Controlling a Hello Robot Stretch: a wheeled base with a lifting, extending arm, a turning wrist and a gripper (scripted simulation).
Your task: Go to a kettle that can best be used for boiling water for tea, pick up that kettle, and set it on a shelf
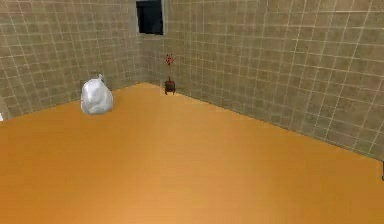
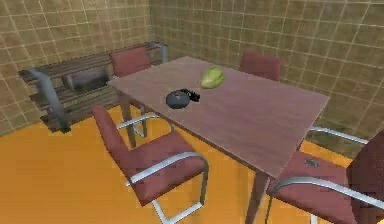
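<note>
In the arm side view a long brown desk (image 2: 262, 118) stands on the orange floor (image 2: 50, 185). On the desk, near its left long edge, lies a small dark round thing with a short part sticking out to its right; by its shape it looks like the kettle (image 2: 180, 97). A yellow-green rounded object (image 2: 212, 77) lies just beyond it, farther up the desk, and the two are close but apart.

Four red chairs with metal frames stand around the desk. One chair (image 2: 150, 158) is at the near left side, and another chair (image 2: 131, 61) is behind the far left corner. A third chair (image 2: 261, 65) is at the far end, and a fourth chair (image 2: 322, 182) is at the lower right.

Against the tiled wall at the left there is a low grey shelf (image 2: 55, 95) with slats, and something dark lies on it (image 2: 88, 76); I cannot tell what it is. The shelf stands well apart from the kettle, with chairs between them.

In the forward view the orange floor runs to a corner of tiled walls. A white bag-like bundle (image 1: 96, 96) sits on the floor at the left wall. A small dark object with a red top (image 1: 170, 84) stands in the corner, under a dark window (image 1: 150, 16).

The state of the end effector cannot be told.
</note>
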